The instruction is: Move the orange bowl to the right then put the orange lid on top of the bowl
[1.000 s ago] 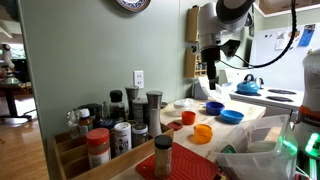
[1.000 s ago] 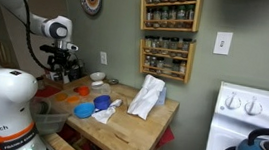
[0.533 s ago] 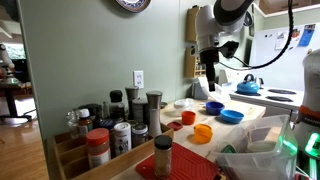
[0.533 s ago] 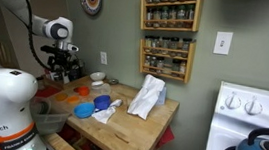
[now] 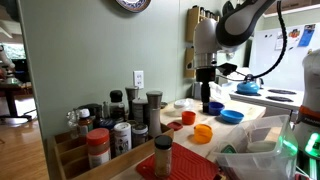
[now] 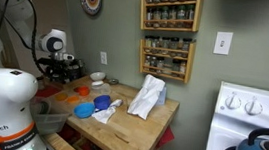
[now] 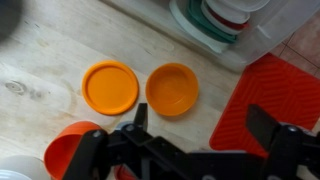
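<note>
In the wrist view the bright orange bowl (image 7: 172, 88) sits upright on the wooden counter. The flat orange lid (image 7: 110, 87) lies just left of it, close but apart. My gripper (image 7: 203, 125) is open and empty, hovering above the counter just below the bowl in the picture. In an exterior view the gripper (image 5: 208, 93) hangs above the bowls, and the orange bowl (image 5: 203, 132) shows near the front of the counter. I cannot pick out the lid there.
A darker red-orange cup (image 7: 68, 152) stands at lower left, and a red mat (image 7: 280, 90) lies right of the bowl. Two blue bowls (image 5: 231, 116) sit nearby. Spice jars (image 5: 120, 125) crowd the counter's end. A white cloth (image 6: 147, 95) lies on the counter.
The arm has changed posture and the gripper has come down closer to the counter. The bowls and lid have not moved.
</note>
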